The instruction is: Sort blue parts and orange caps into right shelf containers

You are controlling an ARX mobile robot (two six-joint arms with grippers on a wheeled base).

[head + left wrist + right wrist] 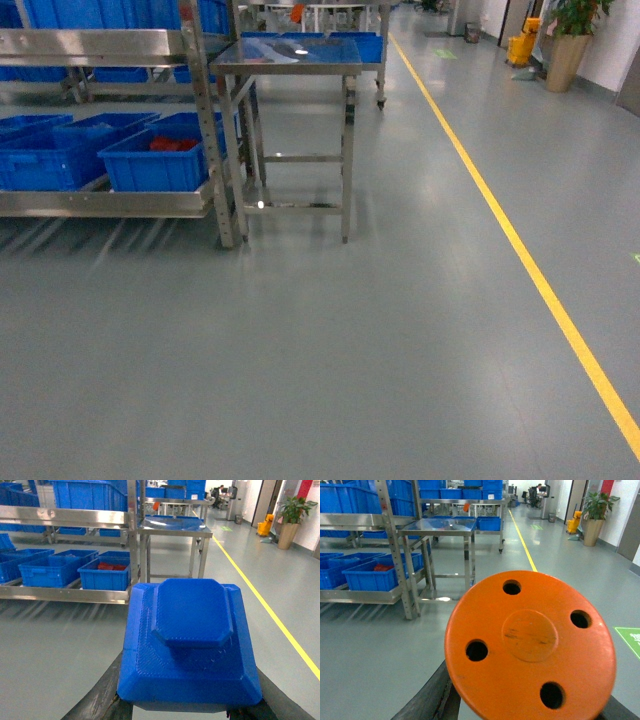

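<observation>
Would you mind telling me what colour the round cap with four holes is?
Orange, seen best in the right wrist view: the cap.

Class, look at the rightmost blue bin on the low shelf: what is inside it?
Red-orange items show above the rim of the bin. Its near wall hides how many there are and what lies beneath.

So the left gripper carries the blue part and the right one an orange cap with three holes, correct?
Not quite: the orange cap has four holes, as the right wrist view shows. The left gripper does carry the blue part.
</observation>
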